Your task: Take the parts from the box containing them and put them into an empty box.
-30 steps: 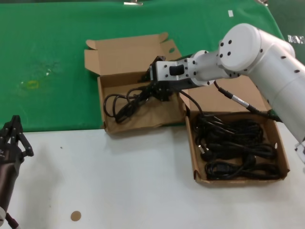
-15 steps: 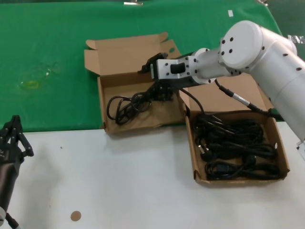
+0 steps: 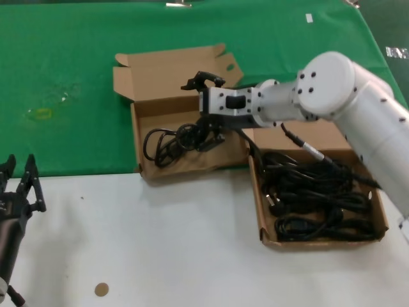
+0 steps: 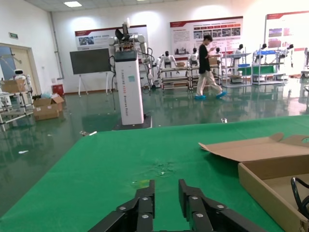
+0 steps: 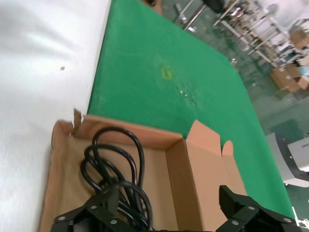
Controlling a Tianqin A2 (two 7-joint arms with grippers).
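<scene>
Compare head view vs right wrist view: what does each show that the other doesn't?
Head view only: the full box with its pile of power cords, the left gripper idle at the table's near left edge, and the white right arm.
Right wrist view, not head view: the cartons on the hall floor beyond the green cloth.
Both: the right gripper open over one power cord lying in the left box.
</scene>
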